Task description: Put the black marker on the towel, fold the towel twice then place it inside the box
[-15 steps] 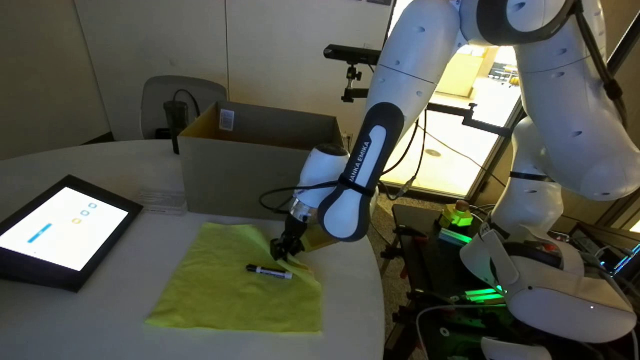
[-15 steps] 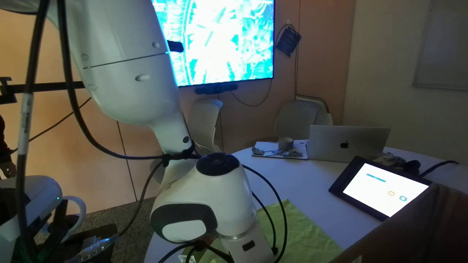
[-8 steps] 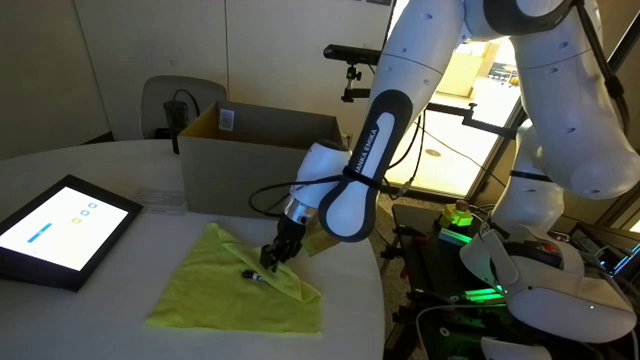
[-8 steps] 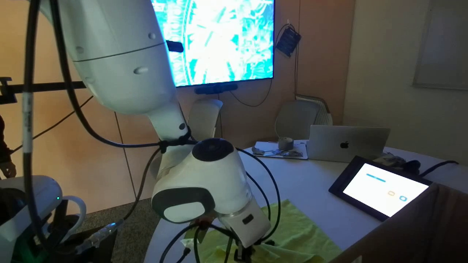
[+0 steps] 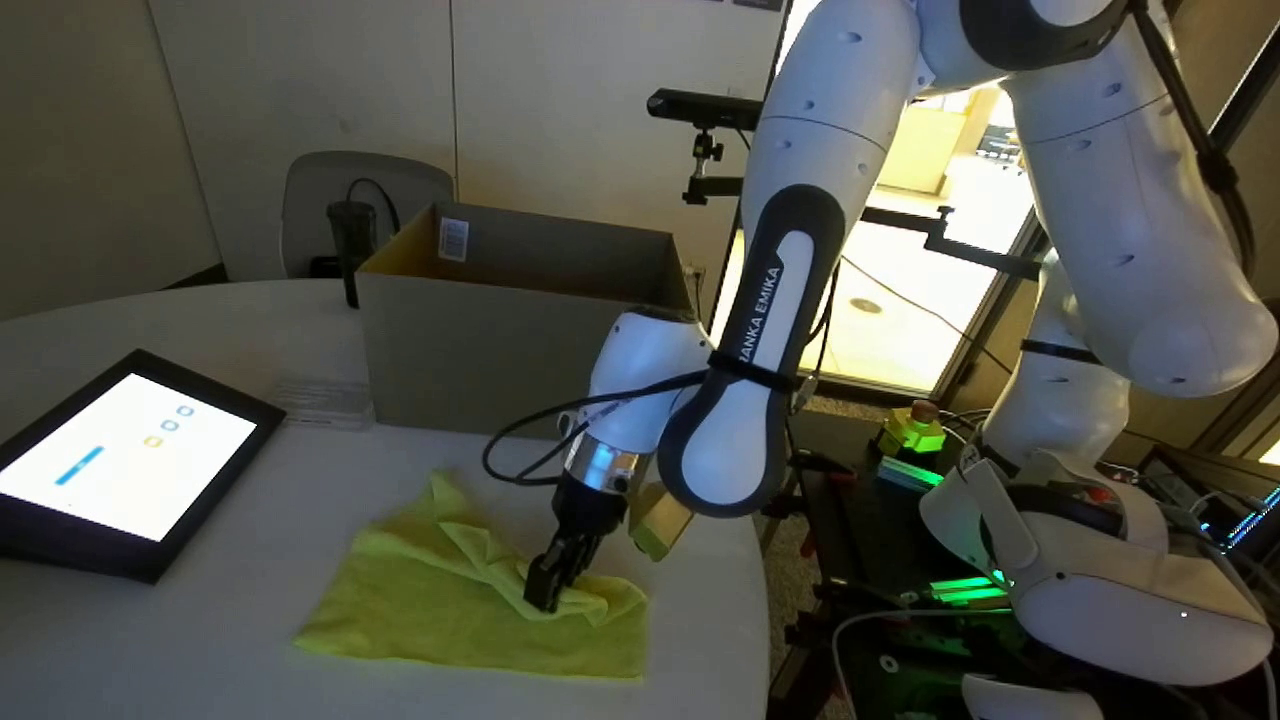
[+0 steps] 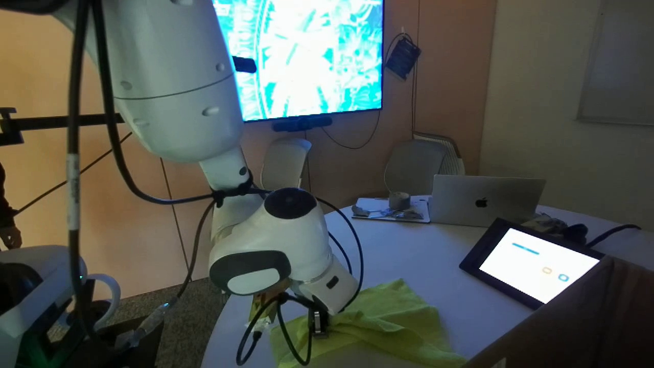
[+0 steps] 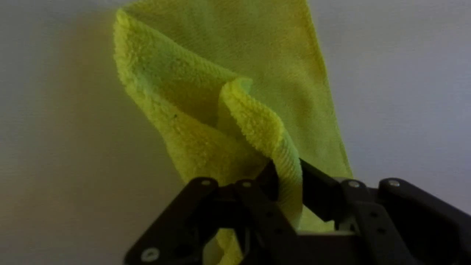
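Towel [image 5: 450,605] lies partly folded on the table [image 5: 220,650], its edge clamped between your fingers [image 7: 318,189]. Expect light, soft, limp handling; for the next fold, pinch mid-edge so both corners trail evenly.

Towel [image 7: 206,151]: cloth, rough fuzzy pile, ribbed along the edge. Box [image 5: 480,350]: cardboard, smooth, matt; its label [image 5: 453,240] looks like paper. Claw [image 7: 289,184]: matt black, plastic or metal, can't tell; screws [image 7: 150,254] shiny metal. Arm [image 5: 835,80]: smooth white shell, slight sheen, plastic-looking; ring [image 5: 603,465] polished metal. Tabletop [image 5: 180,640]: smooth, low sheen. Laptop [image 6: 457,199]: satin metal. Cable [image 6: 74,122]: dull, rubbery.
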`<control>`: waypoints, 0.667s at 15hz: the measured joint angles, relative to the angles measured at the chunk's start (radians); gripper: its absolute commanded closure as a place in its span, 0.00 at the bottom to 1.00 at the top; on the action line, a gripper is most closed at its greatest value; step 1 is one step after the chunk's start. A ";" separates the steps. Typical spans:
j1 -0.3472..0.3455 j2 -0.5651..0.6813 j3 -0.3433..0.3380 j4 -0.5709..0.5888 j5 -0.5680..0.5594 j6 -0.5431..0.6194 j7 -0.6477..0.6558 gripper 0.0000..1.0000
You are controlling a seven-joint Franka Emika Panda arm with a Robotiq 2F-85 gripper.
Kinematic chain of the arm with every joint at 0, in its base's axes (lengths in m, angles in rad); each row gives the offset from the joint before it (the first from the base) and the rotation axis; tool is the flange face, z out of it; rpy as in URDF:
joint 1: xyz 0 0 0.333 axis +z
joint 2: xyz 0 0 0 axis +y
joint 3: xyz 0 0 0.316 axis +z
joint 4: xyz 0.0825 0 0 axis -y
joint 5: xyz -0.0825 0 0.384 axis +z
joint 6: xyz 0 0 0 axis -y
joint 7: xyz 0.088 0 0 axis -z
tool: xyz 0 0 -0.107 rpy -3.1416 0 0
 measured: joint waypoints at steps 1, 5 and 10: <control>0.002 0.011 0.004 0.002 -0.012 -0.014 -0.015 0.93; 0.021 0.029 0.000 0.004 -0.032 -0.080 -0.087 0.93; 0.076 0.019 -0.022 0.005 -0.050 -0.109 -0.150 0.93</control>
